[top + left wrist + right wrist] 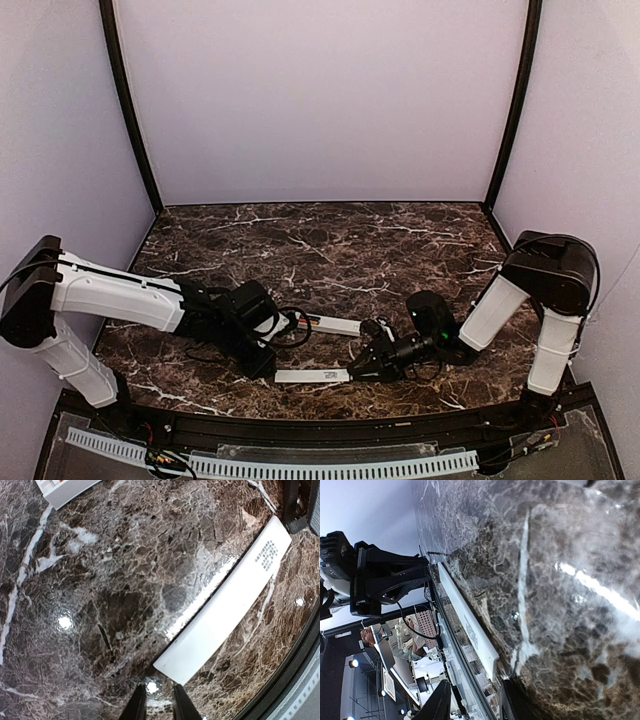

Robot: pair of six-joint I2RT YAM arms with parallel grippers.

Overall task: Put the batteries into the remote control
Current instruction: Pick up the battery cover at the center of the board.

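Marble table (250,240), count: two white bars, two arms; batteries too small to make out. I take the farther bar as the remote control (335,325), lying flat mid-table between the two wrists. The nearer bar is a flat strip (312,376) with a printed label, near the front edge and apart from the remote. Left arm reaches in low from the left. Left gripper (156,697) is angled down just beside one end of the strip, jaws a narrow gap, nothing between. Right arm comes in low from the right. Right gripper (475,700) faces the strip's other end, jaws parted, empty.
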